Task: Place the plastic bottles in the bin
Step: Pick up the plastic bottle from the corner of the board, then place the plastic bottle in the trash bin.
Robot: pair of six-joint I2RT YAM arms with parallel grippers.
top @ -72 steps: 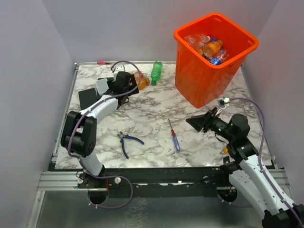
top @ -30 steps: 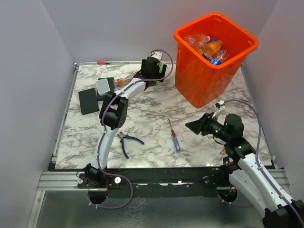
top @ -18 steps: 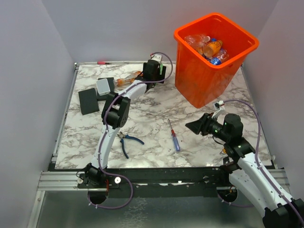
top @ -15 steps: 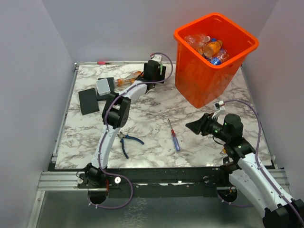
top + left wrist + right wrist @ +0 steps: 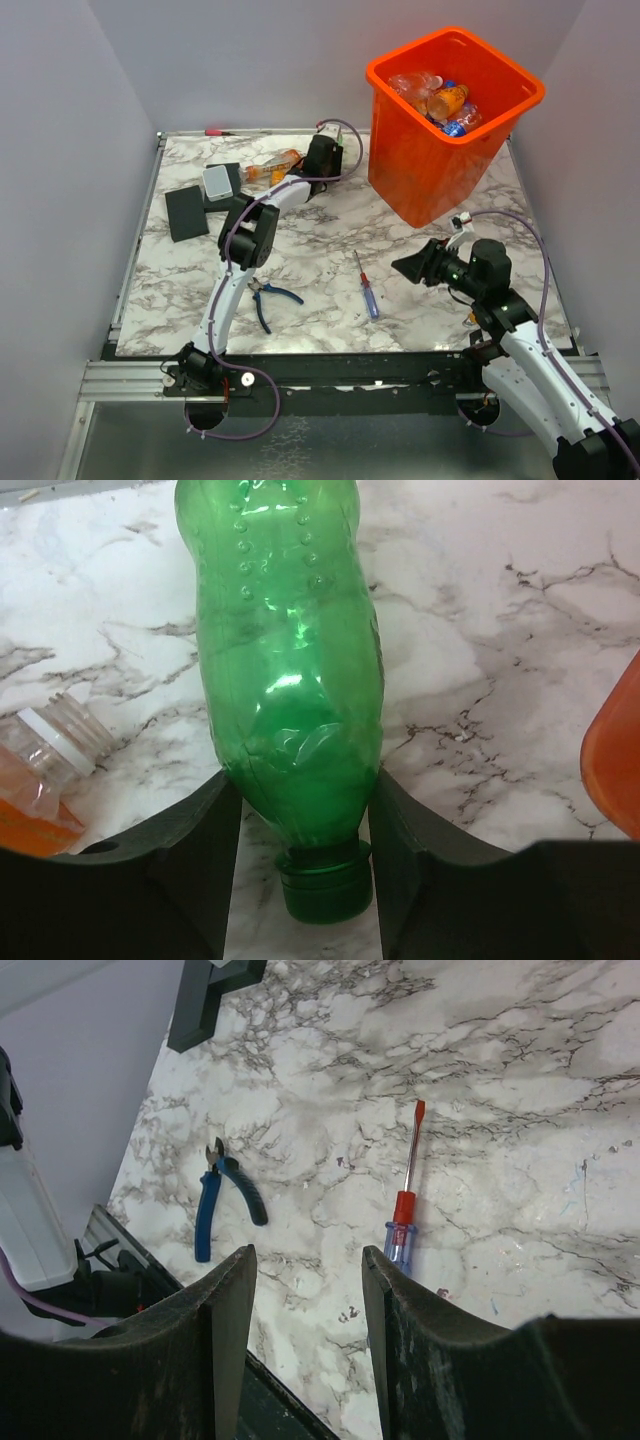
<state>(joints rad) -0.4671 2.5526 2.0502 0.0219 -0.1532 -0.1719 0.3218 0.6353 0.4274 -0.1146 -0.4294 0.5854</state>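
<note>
A green plastic bottle lies on the marble table, its cap toward the wrist camera. My left gripper is shut on it at the shoulder, both fingers pressed against its sides. Seen from above, the left gripper sits at the back of the table and hides that bottle. An orange bottle with no cap lies just left of it. The orange bin stands at the back right with several bottles inside. My right gripper hovers open and empty near the front right.
A blue-and-red screwdriver and blue-handled pliers lie on the front half of the table. Black blocks and a grey piece sit at the left. A red pen rests along the back edge.
The left gripper reached from the orange bottle across to the green bottle, then its fingers closed from wide open onto the bottle's sides. The right arm has barely moved.
</note>
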